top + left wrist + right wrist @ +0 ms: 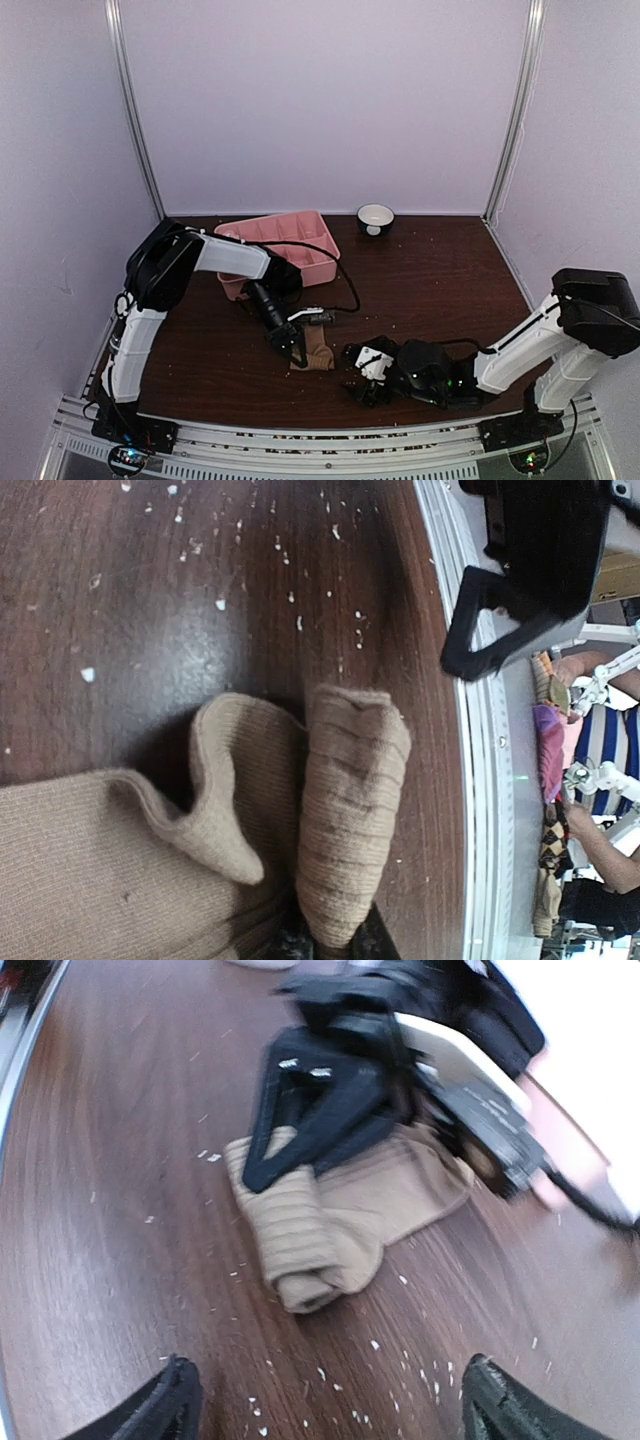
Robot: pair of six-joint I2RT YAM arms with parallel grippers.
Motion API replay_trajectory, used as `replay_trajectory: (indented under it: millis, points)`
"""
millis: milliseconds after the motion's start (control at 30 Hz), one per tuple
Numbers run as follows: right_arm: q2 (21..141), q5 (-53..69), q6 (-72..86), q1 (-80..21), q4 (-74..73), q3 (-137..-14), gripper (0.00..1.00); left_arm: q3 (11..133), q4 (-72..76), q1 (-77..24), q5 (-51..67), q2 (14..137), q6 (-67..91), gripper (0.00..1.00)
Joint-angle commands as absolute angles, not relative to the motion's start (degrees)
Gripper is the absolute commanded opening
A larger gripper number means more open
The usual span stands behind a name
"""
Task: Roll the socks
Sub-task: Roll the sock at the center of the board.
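Because a loose roll springs open unless something pins it, the left claw is clamped shut on the rolled end of the tan sock. The sock lies on the surface at about five o'clock from the pink tray. At the sock's four o'clock, the right claw hangs spread wide and empty, probably to leave room for a fresh hold.

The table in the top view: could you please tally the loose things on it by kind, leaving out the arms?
Socks: 1, the tan sock
Trays: 1, the pink tray
Bowls: 1, the small bowl
Total: 3
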State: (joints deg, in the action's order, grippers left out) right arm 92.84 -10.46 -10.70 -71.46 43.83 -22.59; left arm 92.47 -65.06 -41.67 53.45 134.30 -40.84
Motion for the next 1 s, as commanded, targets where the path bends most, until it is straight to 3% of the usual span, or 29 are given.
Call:
replay_trajectory:
  millis: [0, 300, 633, 800, 833, 867, 967]
  points:
    - [97.1, -12.6, -28.1, -73.5, 32.5, -29.1, 0.83, 92.8, -66.8, -41.8, 49.4, 138.3, -41.4, 0.00]
    - [106.0, -9.0, -40.7, -72.5, 23.5, -40.9, 0.46, 94.0, -68.5, -41.7, 50.0, 139.4, -42.6, 0.00]
    - [109.1, -1.6, -39.5, -68.4, 11.9, -48.6, 0.04, 95.3, -71.2, -41.8, 50.5, 139.4, -45.6, 0.02]
    - [107.8, 3.5, -34.6, -68.4, 7.6, -48.6, 0.00, 95.3, -71.1, -41.4, 48.8, 136.2, -46.0, 0.46]
    - [107.7, 4.5, -33.0, -68.5, 7.0, -48.4, 0.00, 95.1, -71.3, -41.0, 48.7, 135.1, -46.2, 0.86]
    - [107.4, 5.4, -31.5, -68.6, 6.7, -48.1, 0.00, 94.7, -71.1, -40.5, 48.4, 133.7, -46.0, 0.97]
    - [107.1, 6.8, -27.7, -69.2, 5.9, -47.5, 0.00, 92.8, -69.5, -39.2, 45.6, 128.6, -44.6, 0.98]
